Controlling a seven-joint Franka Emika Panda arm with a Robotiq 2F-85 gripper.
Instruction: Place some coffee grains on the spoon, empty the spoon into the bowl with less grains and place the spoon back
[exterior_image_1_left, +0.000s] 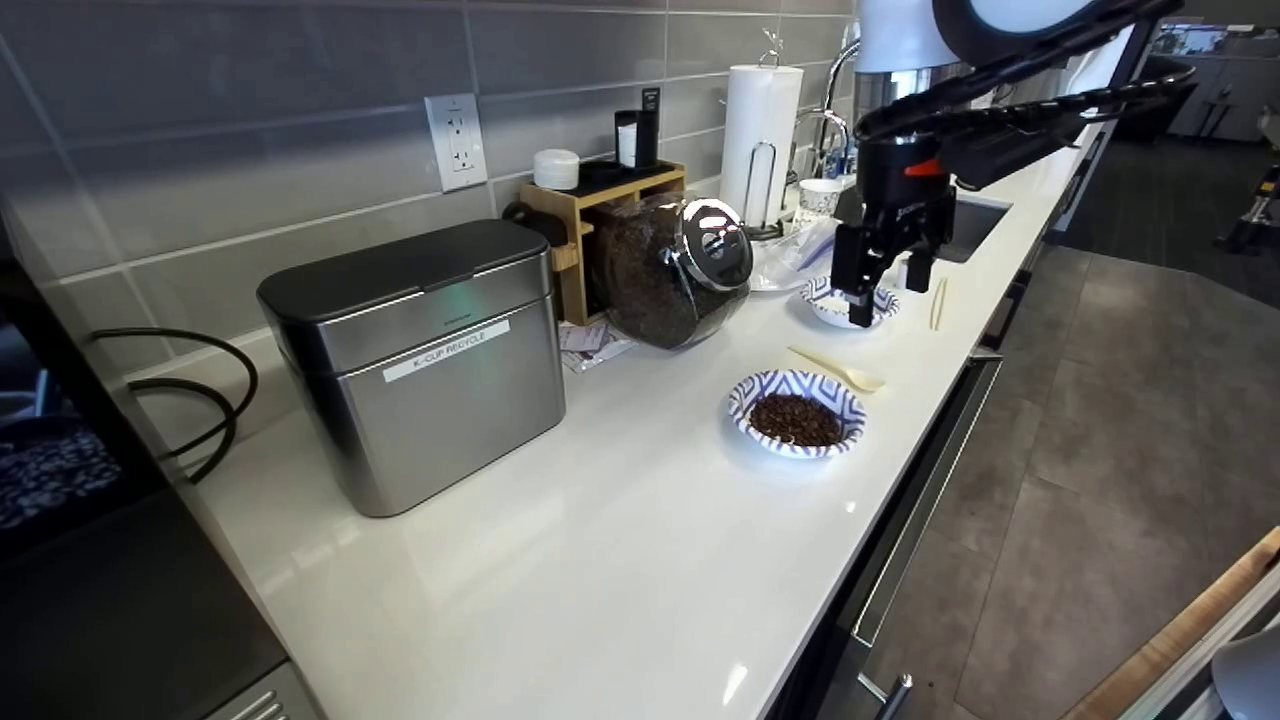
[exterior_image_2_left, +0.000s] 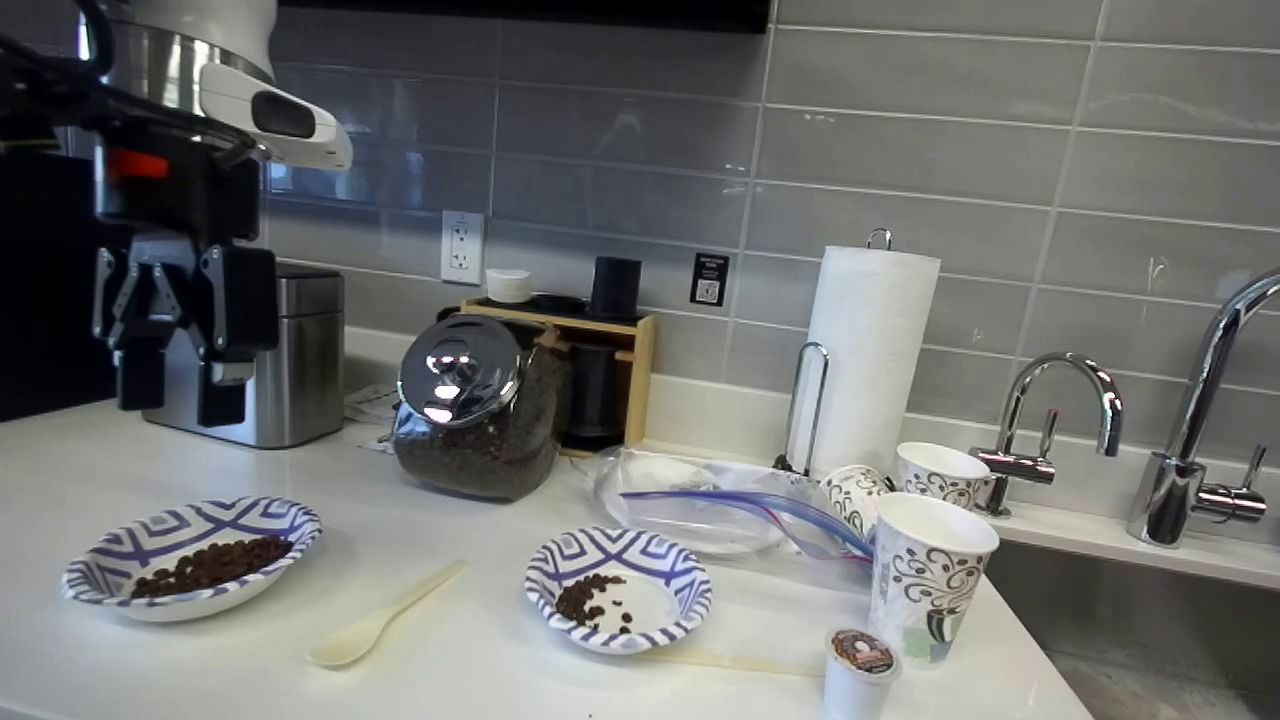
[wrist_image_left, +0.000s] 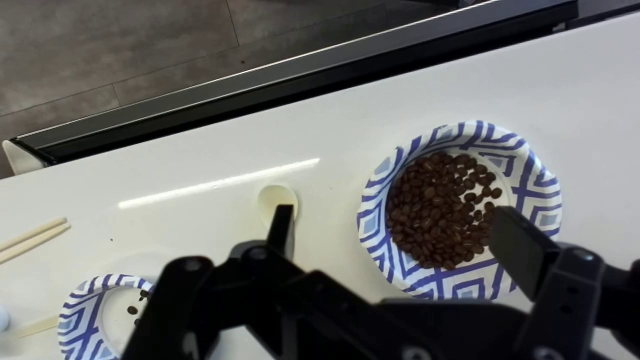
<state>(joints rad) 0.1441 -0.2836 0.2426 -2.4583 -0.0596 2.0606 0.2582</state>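
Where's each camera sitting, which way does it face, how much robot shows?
An exterior view: above the counter, looking along it toward the sink; part of the arm and the gripper at upper right.
An exterior view: low, at the counter's front side, facing the tiled wall; part of the arm and the gripper at left.
Wrist view: on the arm, facing down at the beans and spoon; open gripper along the bottom.
Shared: both exterior views show beans, spoon and paper towels.

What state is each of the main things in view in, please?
End effector: open, holding nothing.
Spoon: lying down, empty.
Fuller bowl: upright, coffee beans inside.
Emptier bowl: upright, a few beans inside.
Clear jar: closed, something dark inside.
Steel bin: closed.
Paper towel roll: standing upright.
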